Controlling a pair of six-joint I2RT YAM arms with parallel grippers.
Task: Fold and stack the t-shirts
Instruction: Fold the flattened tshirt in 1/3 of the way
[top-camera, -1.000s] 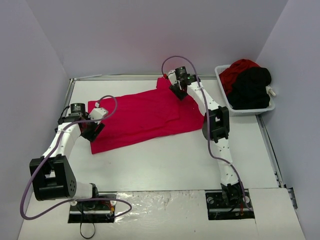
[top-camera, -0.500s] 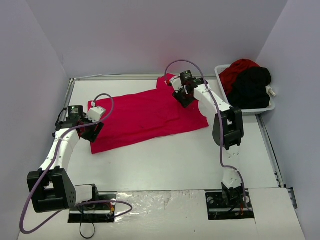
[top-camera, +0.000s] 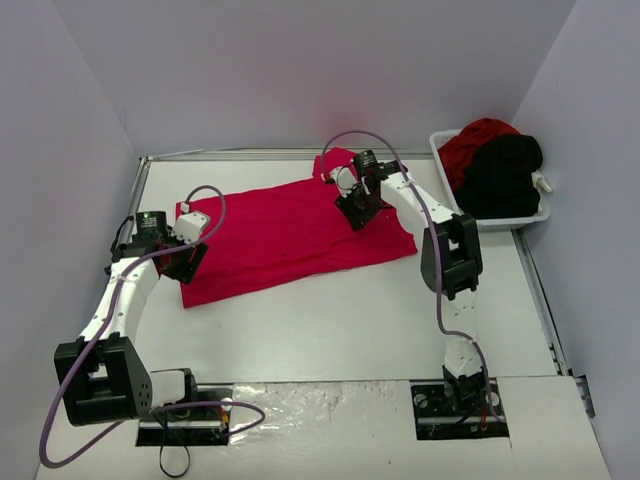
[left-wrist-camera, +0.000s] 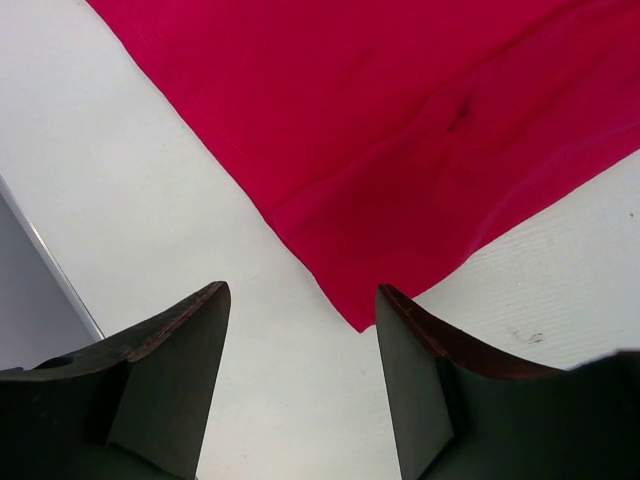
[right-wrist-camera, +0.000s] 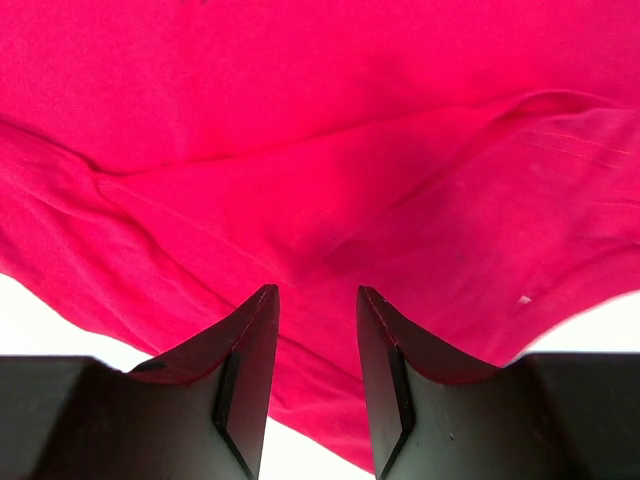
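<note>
Where pale walls (top-camera: 300, 70) enclose white table (top-camera: 330, 320), red t-shirt (top-camera: 280, 235) spread; left fingers (left-wrist-camera: 170, 380), right fingers (right-wrist-camera: 245, 380) parted.

Open table (top-camera: 330, 320) lies nearer than the red t-shirt (top-camera: 280, 232); a white basket (top-camera: 508, 220) blocks the far right corner.
</note>
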